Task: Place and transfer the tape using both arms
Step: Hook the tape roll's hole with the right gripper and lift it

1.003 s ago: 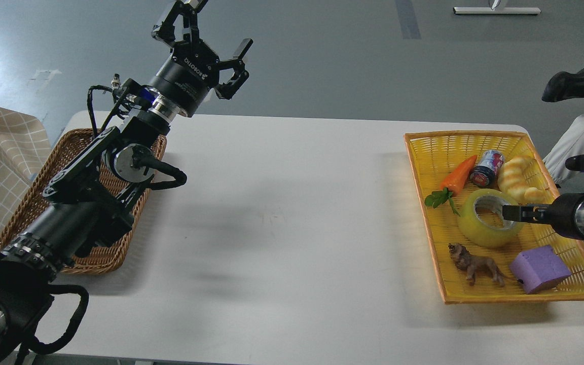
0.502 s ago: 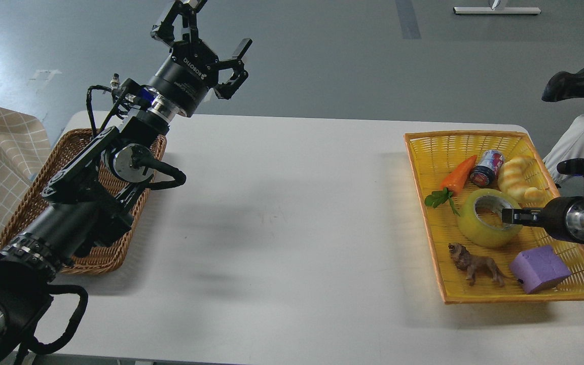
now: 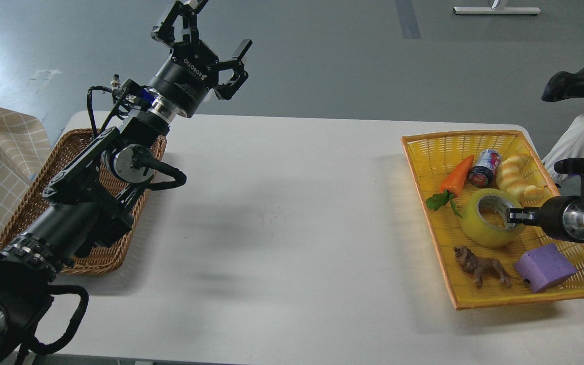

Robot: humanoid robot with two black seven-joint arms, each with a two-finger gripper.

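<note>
The tape (image 3: 489, 230), a glossy yellow roll with a pale core, lies flat in the yellow basket (image 3: 441, 147) on the right of the table. My right gripper (image 3: 511, 216) comes in from the right edge, and its dark tip sits at the roll's right rim, over the edge of the core. Its fingers cannot be told apart. My left gripper (image 3: 206, 28) is raised above the table's far left edge, open and empty, far from the tape.
The yellow basket also holds a toy carrot (image 3: 455, 176), a small can (image 3: 484, 167), a bread-shaped toy (image 3: 516, 178), a brown lion figure (image 3: 480, 264) and a purple block (image 3: 544, 267). A brown wicker basket (image 3: 76, 253) sits under my left arm. A person's leg (image 3: 578, 137) is at the far right.
The yellow basket has turned and shifted slightly to the right, with the tape and the other things in it. My right gripper has moved down a little and closed. The left arm has hardly moved.
</note>
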